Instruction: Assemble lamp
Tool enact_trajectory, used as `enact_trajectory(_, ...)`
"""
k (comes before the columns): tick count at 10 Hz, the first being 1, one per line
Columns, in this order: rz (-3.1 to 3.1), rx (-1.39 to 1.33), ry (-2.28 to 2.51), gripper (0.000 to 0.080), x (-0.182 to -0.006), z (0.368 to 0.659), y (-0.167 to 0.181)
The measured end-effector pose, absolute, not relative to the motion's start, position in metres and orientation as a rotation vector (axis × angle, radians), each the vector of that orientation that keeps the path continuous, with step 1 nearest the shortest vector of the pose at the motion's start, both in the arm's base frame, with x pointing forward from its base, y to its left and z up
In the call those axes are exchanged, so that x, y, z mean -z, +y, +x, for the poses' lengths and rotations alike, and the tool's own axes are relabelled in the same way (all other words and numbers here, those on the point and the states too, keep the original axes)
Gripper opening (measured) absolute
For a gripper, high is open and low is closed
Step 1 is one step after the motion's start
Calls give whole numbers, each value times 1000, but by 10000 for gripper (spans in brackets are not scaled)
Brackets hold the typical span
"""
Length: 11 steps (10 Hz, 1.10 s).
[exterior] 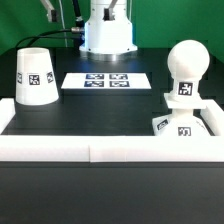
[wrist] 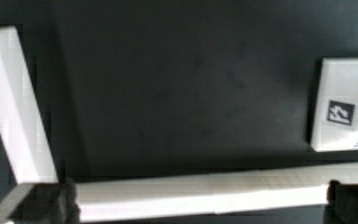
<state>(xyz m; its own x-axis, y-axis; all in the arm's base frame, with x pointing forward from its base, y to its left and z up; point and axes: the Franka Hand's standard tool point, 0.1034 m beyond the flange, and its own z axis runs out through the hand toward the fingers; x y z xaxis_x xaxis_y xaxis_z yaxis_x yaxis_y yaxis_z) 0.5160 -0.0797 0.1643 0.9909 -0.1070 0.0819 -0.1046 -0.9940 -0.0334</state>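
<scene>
Exterior view: a black tabletop (exterior: pixel 110 115) fills most of the scene, closed off along the near side by a white border rail (exterior: pixel 100 151) that also runs up both sides. At the back stands the robot's white pedestal (exterior: pixel 107 35), with dark cables trailing off beside it.

The biggest loose piece is the shade (exterior: pixel 35 76), a white cut-off cone standing upright on its wide end toward the exterior view's left, one square marker facing the camera. It stands well apart from the other lamp parts.

Over on the exterior view's right, the bulb (exterior: pixel 187 68) stands upright with its round head on top and a marker on its neck. It sits on the flat square base (exterior: pixel 185 125), which rests in the corner next to the rail and shows markers on its near edge.

Between the shade and the bulb, closer to the pedestal, the marker board (exterior: pixel 98 81) lies flat on the tabletop.

The wrist view looks down on bare tabletop (wrist: pixel 176 90), a corner of the rail (wrist: pixel 194 190) and part of the square base. The jaws (wrist: pixel 204 204) stand spread wide, only the two dark fingertips (wrist: pixel 37 204) showing, with nothing between them.
</scene>
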Motion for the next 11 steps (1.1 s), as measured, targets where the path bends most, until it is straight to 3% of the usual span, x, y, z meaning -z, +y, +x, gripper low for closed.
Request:
enact_trajectory(6,-3107,125,176,699,-159,509,-83)
enact_trajectory(11,-3099,76,147,699,-136,440,-106)
